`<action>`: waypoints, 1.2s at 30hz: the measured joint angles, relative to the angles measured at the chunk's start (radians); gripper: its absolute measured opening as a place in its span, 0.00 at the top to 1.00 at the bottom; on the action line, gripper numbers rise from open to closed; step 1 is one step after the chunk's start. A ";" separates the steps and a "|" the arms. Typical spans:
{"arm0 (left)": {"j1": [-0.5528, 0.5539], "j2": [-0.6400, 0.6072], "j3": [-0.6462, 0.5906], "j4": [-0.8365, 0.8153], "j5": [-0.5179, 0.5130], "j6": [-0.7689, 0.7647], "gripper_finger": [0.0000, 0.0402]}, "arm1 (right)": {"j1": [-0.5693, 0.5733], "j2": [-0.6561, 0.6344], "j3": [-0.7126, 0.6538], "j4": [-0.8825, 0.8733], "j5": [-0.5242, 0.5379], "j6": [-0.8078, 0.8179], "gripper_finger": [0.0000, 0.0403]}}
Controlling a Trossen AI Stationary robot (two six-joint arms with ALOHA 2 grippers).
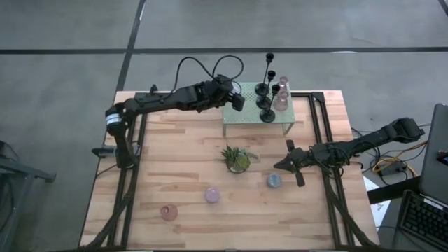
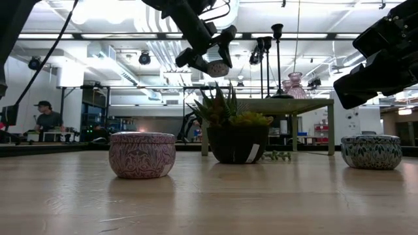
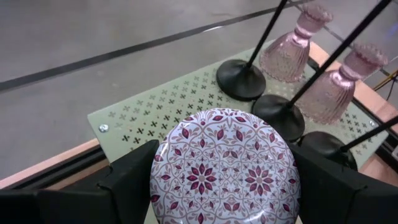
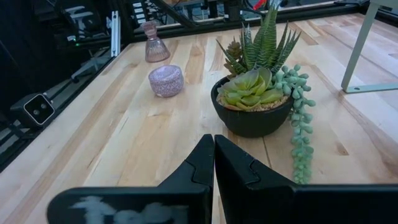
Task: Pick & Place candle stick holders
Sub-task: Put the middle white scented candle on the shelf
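Left gripper [image 3: 224, 180] clamps a round patterned tin [image 3: 225, 167], held in the air over the near corner of the green rack [image 1: 241, 119]. Just past it on the rack: three black candlesticks [image 3: 241, 79] and two pink glass holders [image 3: 292, 50].

Right gripper [image 4: 214, 163] hangs low over the table [image 1: 182, 154], fingers pressed together, empty. A potted plant [image 4: 255, 99] stands just ahead of it; a blue tin [image 1: 274, 180] sits right beside it.

Surface is pale wood planks. Lilac tin [image 1: 212, 194] and a pink holder [image 1: 169, 211] sit well away toward the front edge.

Low view alone shows the room: ceiling ducts, strip lights, a seated person [image 2: 47, 117] far off. Only the left wrist view shows the tin's flower-pattern lid.
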 joint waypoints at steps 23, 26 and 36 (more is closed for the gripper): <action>0.038 0.000 0.008 -0.015 0.017 0.004 0.23 | 0.000 0.000 0.000 0.000 0.000 0.000 0.98; 0.038 0.000 0.008 -0.015 0.019 0.008 0.23 | 0.000 0.000 0.000 0.000 0.000 0.000 0.98; 0.038 0.000 0.008 -0.015 0.019 0.006 0.23 | 0.000 0.000 0.000 0.000 0.000 0.000 0.98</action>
